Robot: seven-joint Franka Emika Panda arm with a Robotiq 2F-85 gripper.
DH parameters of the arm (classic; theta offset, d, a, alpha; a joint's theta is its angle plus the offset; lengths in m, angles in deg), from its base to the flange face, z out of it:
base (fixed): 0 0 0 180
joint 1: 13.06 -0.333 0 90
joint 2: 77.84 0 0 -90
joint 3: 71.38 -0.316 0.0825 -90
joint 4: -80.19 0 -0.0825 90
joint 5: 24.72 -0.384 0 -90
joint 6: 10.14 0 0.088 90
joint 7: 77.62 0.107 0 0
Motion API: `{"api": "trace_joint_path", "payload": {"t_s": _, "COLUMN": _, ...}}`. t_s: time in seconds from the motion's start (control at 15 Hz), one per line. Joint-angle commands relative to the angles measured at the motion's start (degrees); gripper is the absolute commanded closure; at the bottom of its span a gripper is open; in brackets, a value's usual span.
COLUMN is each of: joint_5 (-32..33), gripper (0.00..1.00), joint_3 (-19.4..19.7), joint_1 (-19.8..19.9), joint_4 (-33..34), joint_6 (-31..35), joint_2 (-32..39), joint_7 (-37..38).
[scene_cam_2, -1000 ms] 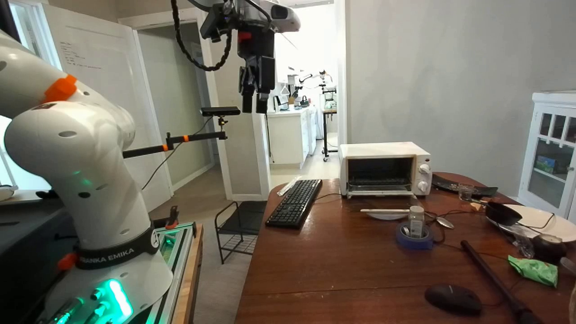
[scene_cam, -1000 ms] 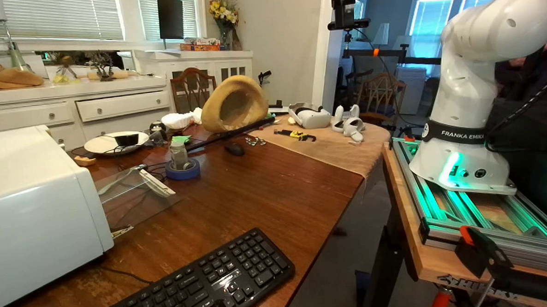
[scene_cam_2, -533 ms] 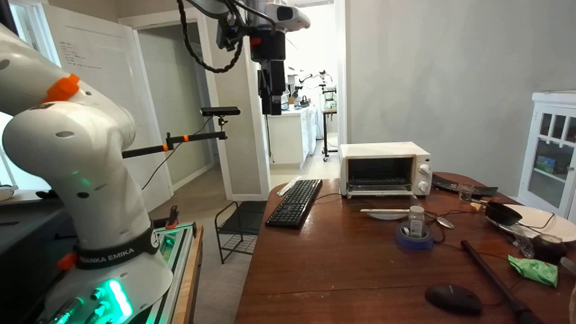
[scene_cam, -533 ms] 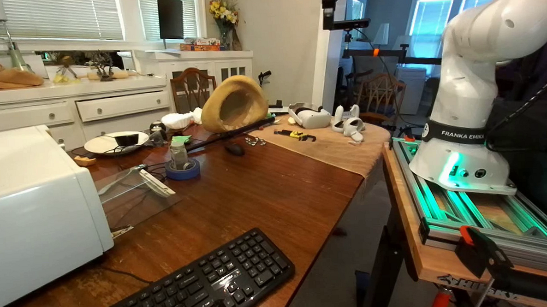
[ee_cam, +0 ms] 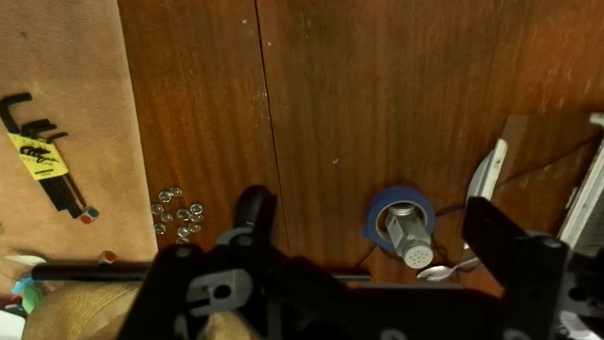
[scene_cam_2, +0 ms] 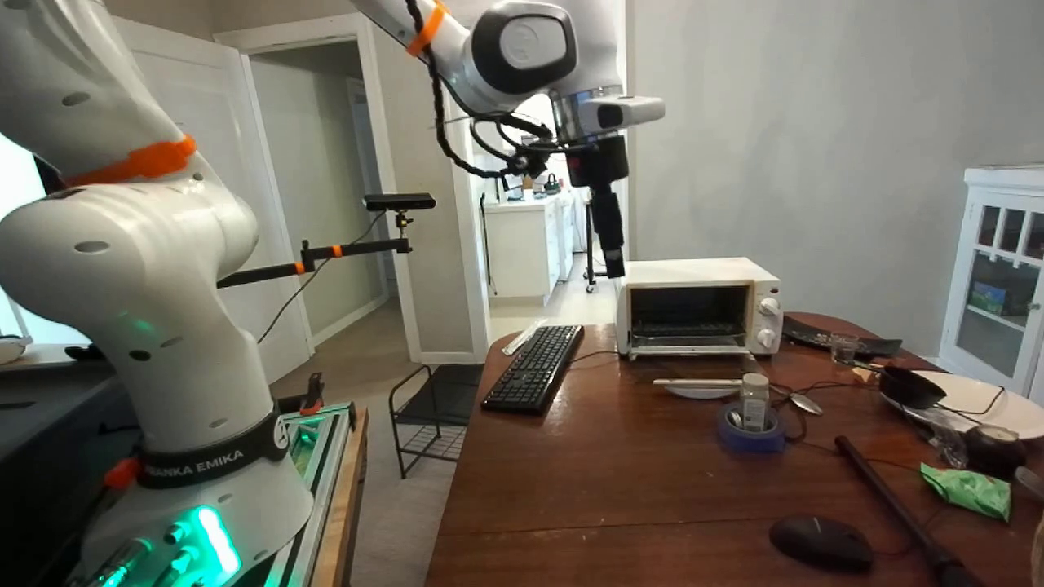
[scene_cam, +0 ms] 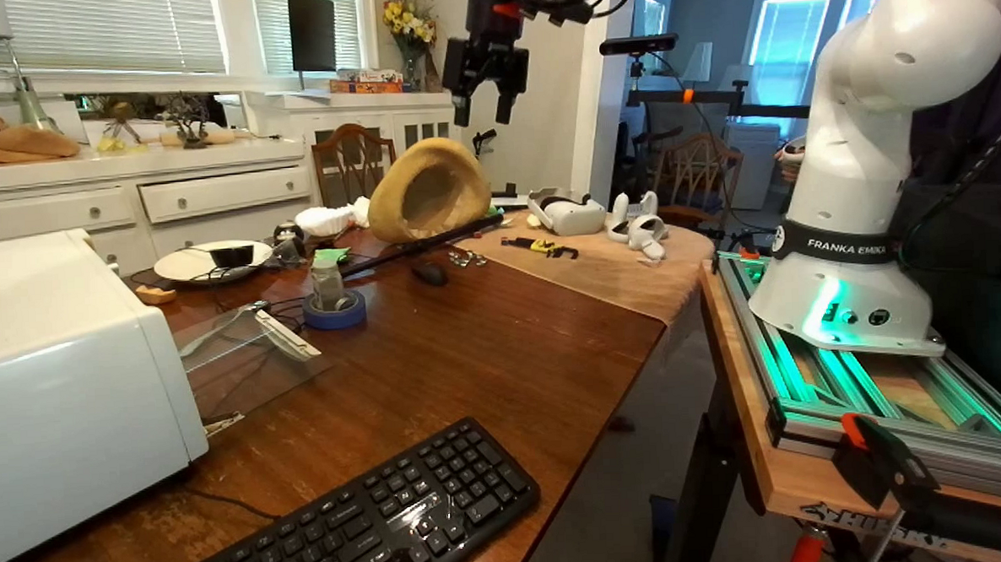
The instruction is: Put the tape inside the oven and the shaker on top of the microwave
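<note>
The blue tape roll [scene_cam: 333, 322] lies flat on the table and shows in an exterior view [scene_cam_2: 750, 441] and the wrist view [ee_cam: 398, 195]. The clear shaker [scene_cam_2: 755, 399] with a pale perforated lid stands upright inside the ring; it also shows in the wrist view [ee_cam: 410, 231]. The white toaster oven [scene_cam_2: 693, 272] has its glass door [scene_cam: 242, 368] lowered, its dark cavity exposed. My gripper [scene_cam: 483, 114] is open and empty, high above the table. In the wrist view the tape and shaker appear between the spread fingers. No separate microwave shows.
A black keyboard [scene_cam_2: 534, 367] lies left of the oven. A spoon [scene_cam_2: 806, 403] and cables lie beside the tape. A mouse [scene_cam_2: 820, 542], black rod [scene_cam_2: 893, 505], green packet [scene_cam_2: 966, 489], plate [scene_cam_2: 1011, 399] and straw hat [scene_cam: 433, 191] are also on the table.
The arm has swung out over the table and come lower, bringing the gripper well into the first exterior view. The gripper has turned. The tape, shaker and oven have not moved.
</note>
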Motion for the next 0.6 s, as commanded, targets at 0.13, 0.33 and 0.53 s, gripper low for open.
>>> {"api": "trace_joint_path", "payload": {"t_s": 0.13, "joint_5": 7.83, "gripper": 0.00, "joint_3": 2.65, "joint_1": 1.73, "joint_4": 13.83, "joint_6": 7.07, "joint_2": 22.26, "joint_7": 19.42}}
{"api": "trace_joint_path", "payload": {"t_s": 0.33, "joint_5": 7.16, "gripper": 0.00, "joint_3": 5.74, "joint_1": -0.64, "joint_4": 12.67, "joint_6": 6.11, "joint_2": 21.00, "joint_7": 18.28}}
{"api": "trace_joint_path", "payload": {"t_s": 0.53, "joint_5": 7.60, "gripper": 0.00, "joint_3": 6.76, "joint_1": -1.05, "joint_4": 15.96, "joint_6": 6.17, "joint_2": 25.17, "joint_7": 19.89}}
